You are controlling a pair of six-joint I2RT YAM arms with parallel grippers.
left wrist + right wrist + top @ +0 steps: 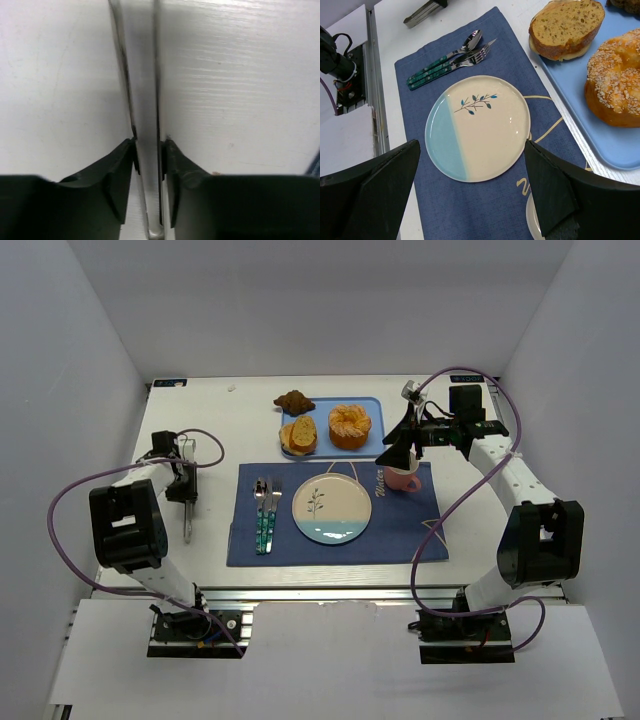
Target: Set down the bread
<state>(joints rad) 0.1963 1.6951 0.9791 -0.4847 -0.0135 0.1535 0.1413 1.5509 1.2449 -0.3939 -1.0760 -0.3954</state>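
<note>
Bread [298, 435] not yet placed; plate [331, 508] bare.
Left gripper [150, 148] pinches the tongs [158, 75], right gripper [471, 150] gapes empty, bread sits on the tray [620, 145].

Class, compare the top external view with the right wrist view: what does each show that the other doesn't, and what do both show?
Top external only: the right arm at full length and the white walls. Right wrist only: seeds on the ring bun. Both: plate, cutlery, placemat, blue tray, sliced bread.
</note>
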